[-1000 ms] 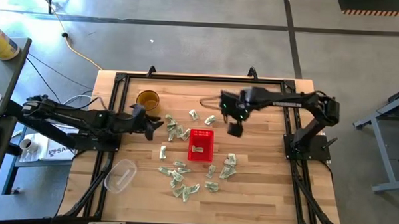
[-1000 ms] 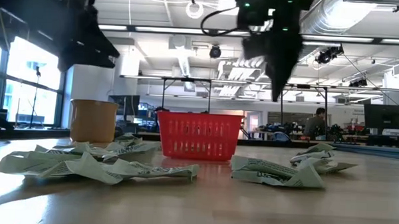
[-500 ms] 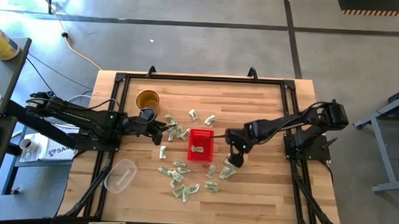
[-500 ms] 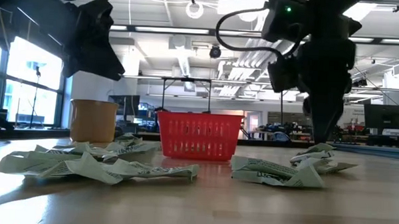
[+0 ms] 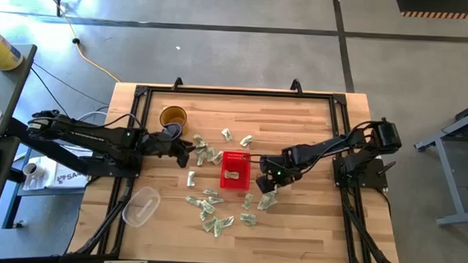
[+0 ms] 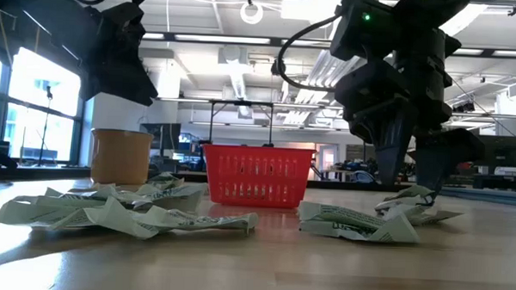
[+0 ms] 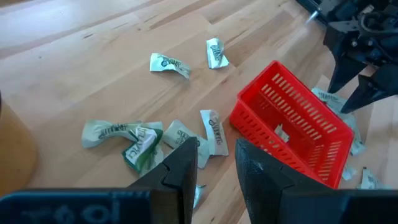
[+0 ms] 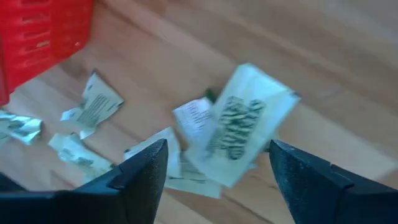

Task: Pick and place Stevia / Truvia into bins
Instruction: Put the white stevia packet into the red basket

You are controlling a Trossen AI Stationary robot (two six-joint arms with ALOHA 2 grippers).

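A red meshed basket (image 5: 235,170) stands mid-table with one sachet (image 5: 232,175) lying inside. Pale green and white sachets lie scattered around it: a cluster at its left (image 5: 206,154), a cluster on its near side (image 5: 209,207), a few at its right (image 5: 267,197). My right gripper (image 5: 273,178) is low over the right cluster, open, fingers pointing down on either side of a sachet (image 8: 239,134). My left gripper (image 5: 188,151) hangs open, well above the left cluster (image 7: 143,140). My right gripper has its open fingers (image 6: 389,162) coming down from above at a crumpled sachet (image 6: 408,198) that lies on the table. Whether they touch it, I cannot tell.
A round amber cup (image 5: 173,116) stands behind the left gripper, toward the far left. A clear plastic tub (image 5: 141,205) lies at the near left. A black frame (image 5: 339,127) borders the table. Bare wood shows along the far side and right of the right cluster.
My right gripper swung from high behind the basket toward the near edge and came down over the sachets right of the basket, then shifted slightly toward the basket. My left gripper sank a little. The sachets have not visibly moved.
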